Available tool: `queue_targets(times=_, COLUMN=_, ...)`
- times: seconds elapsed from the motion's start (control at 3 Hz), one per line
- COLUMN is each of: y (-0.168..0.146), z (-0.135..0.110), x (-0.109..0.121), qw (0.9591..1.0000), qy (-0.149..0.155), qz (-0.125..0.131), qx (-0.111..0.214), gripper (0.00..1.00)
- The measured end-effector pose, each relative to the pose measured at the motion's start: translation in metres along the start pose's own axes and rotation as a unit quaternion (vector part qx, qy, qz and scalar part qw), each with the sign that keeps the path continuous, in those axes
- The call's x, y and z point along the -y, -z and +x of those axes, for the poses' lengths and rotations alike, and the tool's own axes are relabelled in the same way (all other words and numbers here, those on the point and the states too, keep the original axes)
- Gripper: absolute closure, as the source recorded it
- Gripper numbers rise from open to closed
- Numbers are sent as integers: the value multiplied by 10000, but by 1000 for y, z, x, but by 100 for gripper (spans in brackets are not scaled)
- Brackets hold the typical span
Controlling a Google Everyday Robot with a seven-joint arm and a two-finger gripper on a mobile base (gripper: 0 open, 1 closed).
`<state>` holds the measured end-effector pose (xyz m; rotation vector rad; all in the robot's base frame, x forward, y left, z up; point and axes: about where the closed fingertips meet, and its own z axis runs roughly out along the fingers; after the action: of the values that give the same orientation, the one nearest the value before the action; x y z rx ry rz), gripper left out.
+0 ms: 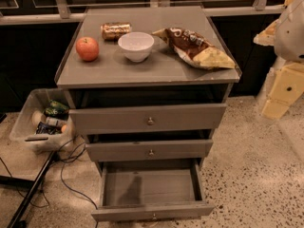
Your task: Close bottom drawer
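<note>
Evidently step: approach; bottom drawer (149, 194) stood pulled far out, lowest in the bench (156, 72).
Hand (284, 87): hung at right, well apart from the drawer; spread wide open.
Next: probably called for reaching the front panel, pushing straight in.
Around: apple (87, 48), bowl (136, 46), chip bag (194, 46) on top; nothing blocked the way.

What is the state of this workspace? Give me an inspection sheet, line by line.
Surface: grey cabinet top holds apple, can on its side, white bowl, chip bag.
Job's things: bottom drawer pulled well out; nothing seen inside.
Clutter: clear bin of bottles and packets, on the floor left of the cabinet.
Grippers: claw at right edge, apart from the cabinet.
Cables: black cables on the floor, lower left.
Surroundings: speckled floor; railing behind.
</note>
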<state>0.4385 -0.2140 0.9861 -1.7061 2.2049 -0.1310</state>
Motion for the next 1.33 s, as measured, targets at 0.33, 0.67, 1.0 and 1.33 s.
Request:
queue_targets(times=0.33, y=0, z=0, x=0, qw=10000, qy=0, qz=0, qx=0, gripper=0)
queue_targets(times=0.67, y=-17, z=-2, x=-9, qw=9999, qy=34, qz=-141, qx=53, gripper=0)
queue_targets(times=1.0, y=-57, z=-7, x=-32, qw=9986, qy=163, qz=-448, qx=218, gripper=0)
queue_targets(times=1.33, y=-104, z=-8, x=-58, qw=9969, qy=284, qz=-625, qx=395, gripper=18)
